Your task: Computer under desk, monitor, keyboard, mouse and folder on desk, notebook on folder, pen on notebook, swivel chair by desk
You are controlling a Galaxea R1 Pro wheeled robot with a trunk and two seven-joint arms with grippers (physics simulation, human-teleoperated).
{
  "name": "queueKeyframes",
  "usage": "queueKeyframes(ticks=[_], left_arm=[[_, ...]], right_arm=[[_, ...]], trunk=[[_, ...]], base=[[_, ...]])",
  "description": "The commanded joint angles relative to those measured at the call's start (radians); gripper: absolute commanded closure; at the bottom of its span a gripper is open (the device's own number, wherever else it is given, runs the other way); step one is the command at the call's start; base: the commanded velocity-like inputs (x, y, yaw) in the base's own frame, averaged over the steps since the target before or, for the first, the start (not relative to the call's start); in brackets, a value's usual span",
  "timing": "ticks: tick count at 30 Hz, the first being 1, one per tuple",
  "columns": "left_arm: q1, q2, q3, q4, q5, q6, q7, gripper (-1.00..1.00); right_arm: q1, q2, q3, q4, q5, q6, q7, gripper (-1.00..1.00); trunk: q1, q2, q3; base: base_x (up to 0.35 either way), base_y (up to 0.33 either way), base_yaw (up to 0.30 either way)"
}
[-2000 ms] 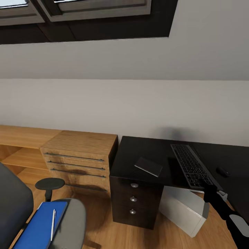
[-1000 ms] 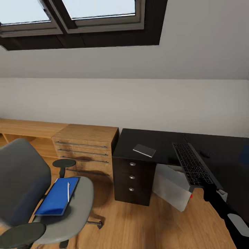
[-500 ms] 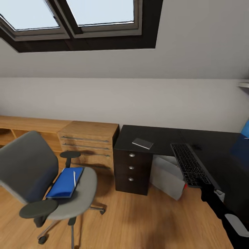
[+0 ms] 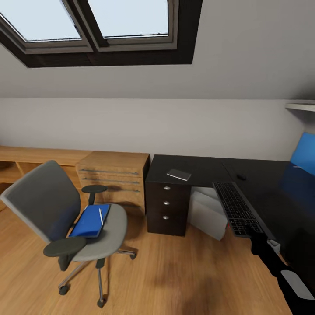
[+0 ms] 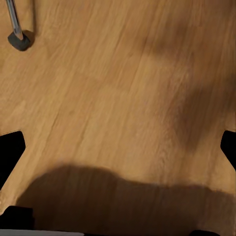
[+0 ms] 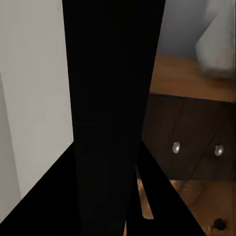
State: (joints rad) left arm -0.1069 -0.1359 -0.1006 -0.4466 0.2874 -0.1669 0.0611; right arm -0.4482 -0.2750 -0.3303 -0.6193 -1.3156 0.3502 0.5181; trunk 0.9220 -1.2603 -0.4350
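The grey swivel chair (image 4: 48,205) stands on the floor left of the black desk (image 4: 199,168). On its seat lies the blue folder (image 4: 89,222) with the white pen (image 4: 100,216) on top. The dark notebook (image 4: 179,174) rests on the desk above the drawers, and the small mouse (image 4: 241,177) sits further right. Under the desk is the light grey computer (image 4: 209,214). My right gripper (image 4: 259,238) is shut on the near end of the keyboard (image 4: 235,206), held in the air off the desk's front edge. My left gripper (image 5: 118,152) hangs open over bare floor. The monitor is out of view.
A light wooden drawer unit (image 4: 116,175) and low shelf stand against the wall left of the desk. A large blue panel (image 4: 304,154) leans at the far right. Skylights sit above. A chair caster (image 5: 18,40) shows near my left gripper. Wooden floor (image 4: 175,271) spreads before the desk.
The camera has pulled back from the desk, so the whole chair and more floor now show. The keyboard stays in my right gripper, keeping its place in the view.
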Motion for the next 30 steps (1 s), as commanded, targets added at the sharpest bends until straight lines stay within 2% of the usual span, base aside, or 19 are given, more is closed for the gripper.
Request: queueKeyframes(ticks=[1,5,10,21,30], left_arm=[[0.0,0.001,-0.008,0.0,0.009,-0.005,0.006,-1.0],[0.0,0.001,-0.008,0.0,0.009,-0.005,0.006,-1.0],[0.0,0.0,-0.008,0.0,0.009,-0.004,0.006,-1.0],[0.0,-0.001,-0.008,0.0,0.009,-0.004,0.006,-1.0],[0.0,-0.001,-0.008,0.0,0.009,-0.004,0.005,-1.0]], right_arm=[[-0.001,0.0,-0.002,0.0,-0.013,0.011,0.004,1.0],[-0.001,-0.001,-0.002,-0.007,-0.014,0.015,0.007,1.0],[-0.001,-0.001,-0.004,-0.061,-0.013,0.016,0.008,1.0],[-0.001,-0.002,-0.004,-0.077,-0.013,0.018,0.009,1.0],[-0.001,-0.003,-0.004,-0.078,-0.013,0.019,0.01,1.0]], trunk=[[-0.001,-0.001,-0.001],[-0.001,-0.001,-0.001],[-0.001,-0.001,-0.001],[-0.001,-0.001,-0.001],[-0.001,-0.001,-0.001]], base=[[-0.264,0.114,-0.251],[-0.24,0.022,-0.267],[-0.182,-0.181,-0.189],[-0.141,-0.264,-0.018],[-0.245,-0.057,0.0]])
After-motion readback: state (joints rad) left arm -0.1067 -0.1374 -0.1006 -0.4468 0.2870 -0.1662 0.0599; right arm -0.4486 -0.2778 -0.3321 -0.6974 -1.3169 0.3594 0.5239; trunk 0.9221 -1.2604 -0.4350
